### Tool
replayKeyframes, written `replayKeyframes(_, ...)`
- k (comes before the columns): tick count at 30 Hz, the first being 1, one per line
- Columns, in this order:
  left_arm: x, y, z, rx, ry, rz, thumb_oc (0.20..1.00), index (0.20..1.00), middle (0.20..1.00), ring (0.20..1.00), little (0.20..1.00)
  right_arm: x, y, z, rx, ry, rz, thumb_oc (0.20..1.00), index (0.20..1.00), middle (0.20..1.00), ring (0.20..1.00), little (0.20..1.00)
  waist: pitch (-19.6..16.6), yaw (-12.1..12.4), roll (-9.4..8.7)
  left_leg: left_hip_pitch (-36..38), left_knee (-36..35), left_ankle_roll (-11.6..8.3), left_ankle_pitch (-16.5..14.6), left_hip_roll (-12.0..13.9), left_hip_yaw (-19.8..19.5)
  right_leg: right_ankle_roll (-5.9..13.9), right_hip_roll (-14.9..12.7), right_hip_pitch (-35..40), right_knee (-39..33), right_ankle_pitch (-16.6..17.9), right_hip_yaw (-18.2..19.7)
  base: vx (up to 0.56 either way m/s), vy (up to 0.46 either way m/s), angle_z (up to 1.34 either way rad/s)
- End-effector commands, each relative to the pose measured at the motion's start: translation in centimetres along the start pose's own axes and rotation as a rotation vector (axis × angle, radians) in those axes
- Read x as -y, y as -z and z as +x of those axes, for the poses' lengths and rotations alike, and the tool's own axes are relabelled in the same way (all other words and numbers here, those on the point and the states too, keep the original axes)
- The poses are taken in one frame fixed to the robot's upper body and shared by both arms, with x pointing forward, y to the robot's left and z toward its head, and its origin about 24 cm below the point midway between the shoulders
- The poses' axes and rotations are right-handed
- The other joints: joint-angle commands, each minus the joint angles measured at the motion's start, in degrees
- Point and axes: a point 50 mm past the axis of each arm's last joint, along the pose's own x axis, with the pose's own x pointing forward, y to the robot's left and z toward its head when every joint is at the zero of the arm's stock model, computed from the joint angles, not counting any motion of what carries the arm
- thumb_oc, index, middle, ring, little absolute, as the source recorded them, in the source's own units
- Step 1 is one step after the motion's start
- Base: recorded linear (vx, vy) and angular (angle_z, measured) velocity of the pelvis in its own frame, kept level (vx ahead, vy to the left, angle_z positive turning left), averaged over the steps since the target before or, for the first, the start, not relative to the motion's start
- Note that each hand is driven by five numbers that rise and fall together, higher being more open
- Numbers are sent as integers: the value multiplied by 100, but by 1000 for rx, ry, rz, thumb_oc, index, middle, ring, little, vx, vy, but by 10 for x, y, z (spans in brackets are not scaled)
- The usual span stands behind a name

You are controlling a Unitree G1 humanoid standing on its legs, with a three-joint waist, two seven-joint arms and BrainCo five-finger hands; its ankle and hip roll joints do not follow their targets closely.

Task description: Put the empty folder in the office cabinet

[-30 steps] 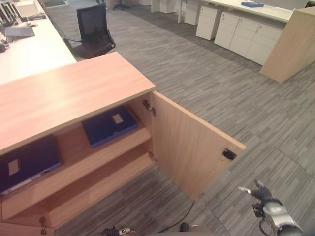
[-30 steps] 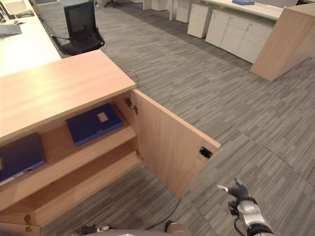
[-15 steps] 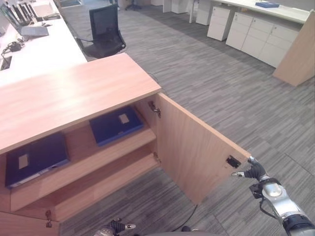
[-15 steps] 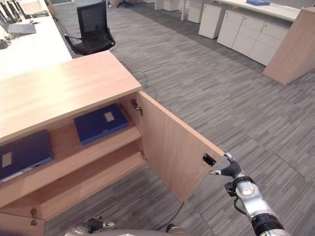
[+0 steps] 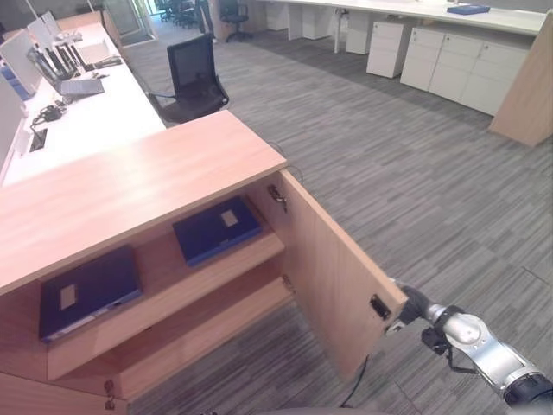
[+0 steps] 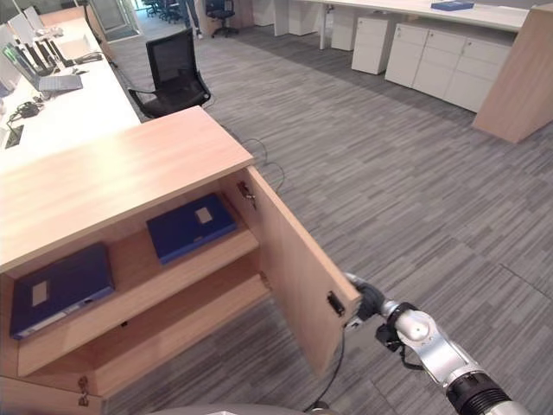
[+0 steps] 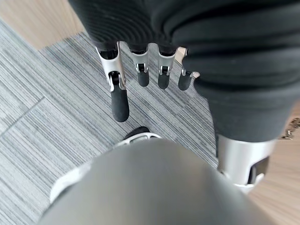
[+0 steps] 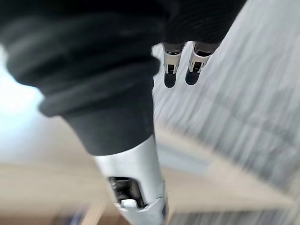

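The wooden office cabinet point(image 5: 130, 190) stands with its right door point(image 5: 333, 268) swung partly out. Two dark blue folders lie flat on its upper shelf, one at the right end point(image 5: 216, 230) and one at the left point(image 5: 89, 292). The lower shelf point(image 5: 199, 333) is bare. My right hand point(image 5: 415, 305) rests against the outer face of the door at its free edge, beside the black catch point(image 5: 379, 306); its fingers point(image 8: 170, 75) look straight. My left hand point(image 7: 120, 101) hangs over the carpet with relaxed fingers and holds nothing.
A black office chair point(image 5: 194, 73) stands behind the cabinet. A white desk point(image 5: 95, 117) with cables and files runs along the left. White drawer units point(image 5: 458, 69) and a slanted wooden panel point(image 5: 527, 95) are at the far right. Grey carpet point(image 5: 406, 190) lies between.
My right hand has moved across to the door's free edge, and the door has swung some way towards the cabinet. The camera has shifted too.
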Motion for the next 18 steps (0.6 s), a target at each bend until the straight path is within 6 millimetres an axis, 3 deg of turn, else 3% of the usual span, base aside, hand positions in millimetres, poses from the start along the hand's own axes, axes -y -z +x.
replayKeyframes(1,-27,-4,-1,-12,-49,43,1000,1000,1000,1000,1000,17,-96,31,466,-30,71,1000,1000,1000,1000,1000,-8,356,-700,131,67,80,-558,-379,-86,179,-18,-235,37,-258,155,-23,49,3)
replayKeyframes(7,-27,-6,-1,2,-60,49,1000,1000,1000,1000,1000,-10,-149,47,660,-230,146,1000,1000,1000,1000,1000,-41,495,-760,40,67,112,-524,-415,-126,207,-87,-304,37,-185,105,-23,42,7)
replayKeyframes(9,-27,-9,-1,11,-68,59,1000,1000,1000,1000,1000,-28,-179,51,754,-335,165,1000,1000,1000,1000,1000,-37,587,-778,31,67,119,-528,-412,-133,213,-95,-310,37,-170,101,-16,40,8)
replayKeyframes(10,-28,-9,-1,11,-68,59,1000,1000,1000,1000,1000,-28,-179,51,755,-335,165,1000,1000,1000,1000,1000,-53,578,-788,3,67,124,-512,-421,-137,212,-105,-335,37,-161,97,-18,26,7)
replayKeyframes(15,-26,-15,0,28,-81,67,1000,1000,1000,1000,1000,-52,-218,58,859,-459,196,1000,1000,1000,1000,1000,-36,744,-857,-72,67,144,-475,-443,-195,221,-144,-373,37,-123,31,-27,27,14)
replayKeyframes(18,-25,-15,0,30,-87,65,1000,1000,1000,1000,1000,-59,-222,64,854,-467,193,1000,1000,1000,1000,1000,-30,853,-897,-119,67,155,-451,-474,-258,240,-191,-374,37,-97,-54,-25,28,19)
